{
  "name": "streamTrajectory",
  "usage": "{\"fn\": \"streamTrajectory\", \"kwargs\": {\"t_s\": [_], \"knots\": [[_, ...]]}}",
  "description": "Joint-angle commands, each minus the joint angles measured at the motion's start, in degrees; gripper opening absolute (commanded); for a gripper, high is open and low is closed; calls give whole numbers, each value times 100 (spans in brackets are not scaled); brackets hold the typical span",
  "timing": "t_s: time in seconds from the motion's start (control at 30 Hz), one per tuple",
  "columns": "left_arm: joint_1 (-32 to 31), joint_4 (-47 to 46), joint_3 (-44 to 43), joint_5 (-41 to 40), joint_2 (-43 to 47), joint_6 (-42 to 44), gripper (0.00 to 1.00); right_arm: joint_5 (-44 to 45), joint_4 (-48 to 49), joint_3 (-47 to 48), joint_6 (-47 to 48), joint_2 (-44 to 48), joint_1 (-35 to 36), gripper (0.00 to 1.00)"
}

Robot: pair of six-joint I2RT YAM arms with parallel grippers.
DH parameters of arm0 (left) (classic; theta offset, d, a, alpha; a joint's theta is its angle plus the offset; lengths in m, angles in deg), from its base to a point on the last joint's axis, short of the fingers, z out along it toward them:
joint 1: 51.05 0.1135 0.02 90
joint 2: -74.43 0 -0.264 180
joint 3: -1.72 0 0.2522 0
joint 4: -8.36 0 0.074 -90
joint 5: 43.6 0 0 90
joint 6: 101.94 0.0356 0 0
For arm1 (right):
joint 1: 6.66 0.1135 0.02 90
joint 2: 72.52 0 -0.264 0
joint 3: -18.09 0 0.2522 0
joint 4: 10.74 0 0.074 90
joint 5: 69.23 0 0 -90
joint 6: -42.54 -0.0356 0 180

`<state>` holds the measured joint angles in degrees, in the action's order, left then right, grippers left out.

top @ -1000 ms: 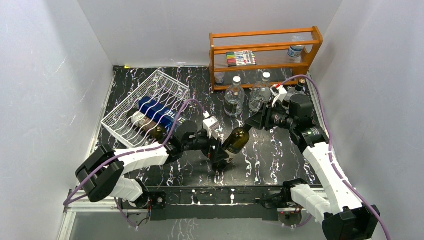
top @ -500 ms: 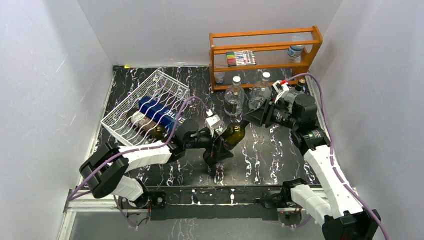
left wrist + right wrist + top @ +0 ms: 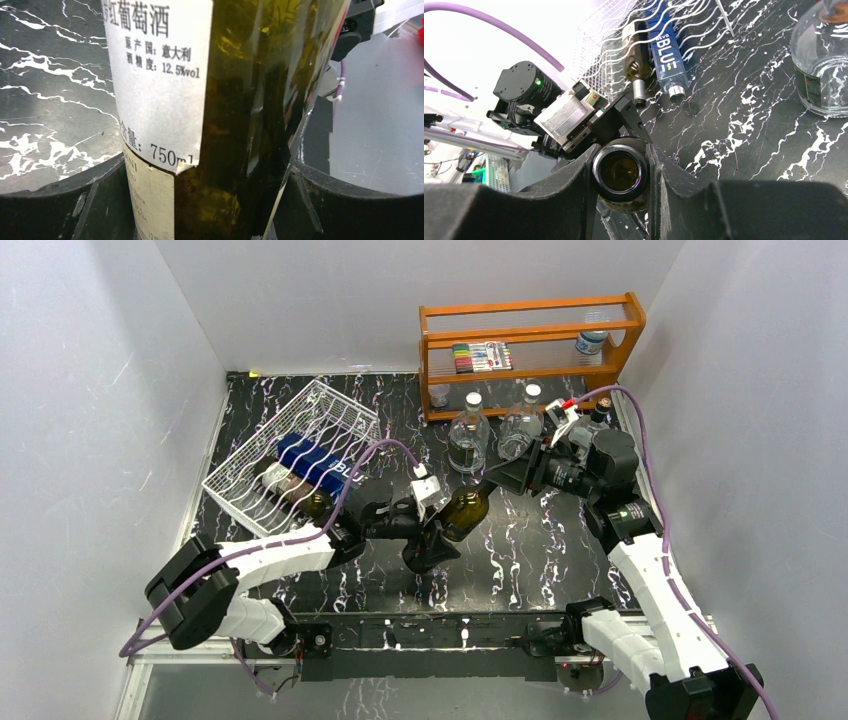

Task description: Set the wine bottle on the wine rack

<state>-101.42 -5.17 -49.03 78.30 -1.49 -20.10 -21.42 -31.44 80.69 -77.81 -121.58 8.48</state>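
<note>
Overhead view, centre: the wine bottle (image 3: 465, 510), dark green glass, lies tilted between the two arms. Its neck points to the upper right of the frame and its base to the lower left. It is well apart from the wine rack (image 3: 340, 415), a white wire grid standing at an angle in the upper left of the black marbled table (image 3: 540, 540).

The right gripper (image 3: 497, 478) is clamped on the bottle's neck. In the right wrist view the open mouth of the bottle (image 3: 619, 171) sits pinched between the two dark fingers (image 3: 569, 195).

The left gripper (image 3: 430, 545) is at the bottle's lower body. In the left wrist view the white paper label and green glass (image 3: 240, 125) fill the frame, with a black finger (image 3: 60, 205) close on each side. These fingers press the glass.

The rack already holds a blue bottle (image 3: 320, 468) and a dark bottle (image 3: 290, 490), lying side by side. Their caps face the lens in the right wrist view, beneath the rack's wavy wires (image 3: 614, 30).

Upper right of the overhead view: an orange wooden shelf (image 3: 530, 340), with two clear glass bottles (image 3: 468, 435) standing upright just in front of it.
</note>
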Motion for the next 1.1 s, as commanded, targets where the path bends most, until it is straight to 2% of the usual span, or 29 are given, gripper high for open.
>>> {"fn": "streamTrajectory", "kwargs": {"t_s": [0.0, 0.03, 0.07, 0.1, 0.17, 0.33, 0.43, 0.53, 0.63, 0.73, 0.93, 1.07], "knots": [[25, 181, -421, -206, 503, 992, 0, -226, 194, 220, -191, 104, 2, 24], [24, 259, -430, -308, 560, 1161, 0, -128, 76, 256, -130, 105, 4, 46], [19, 346, -452, -379, 659, 1362, 0, 20, -44, 276, -57, 111, 2, 61], [23, 452, -473, -473, 737, 1655, 0, 175, -124, 283, -14, 111, 6, 70], [24, 644, -542, -818, 896, 2274, 0, 408, -272, 318, 70, 83, 7, 79], [30, 2069, -1147, -1417, 1193, 4131, 0, 162, -885, 771, 605, -174, 4, 82], [22, 2700, -1405, -1660, 1190, 5076, 0, -23, -1099, 1007, 825, -266, 7, 82], [23, 3277, -1610, -1992, 1083, 6393, 0, -183, -1612, 1283, 1289, -432, 7, 83], [21, 3335, -1697, -2448, 1038, 7202, 0, 307, -2259, 1496, 1774, -654, 69, 84], [21, 3337, -1807, -2589, 982, 7751, 0, 211, -2298, 1446, 1928, -663, 115, 84], [21, 2928, -1839, -2592, 755, 8571, 0, 442, -2732, 1238, 2100, -947, 549, 86], [22, 2771, -1927, -2608, 572, 8810, 0, 485, -2600, 953, 2073, -956, 929, 87]]}}
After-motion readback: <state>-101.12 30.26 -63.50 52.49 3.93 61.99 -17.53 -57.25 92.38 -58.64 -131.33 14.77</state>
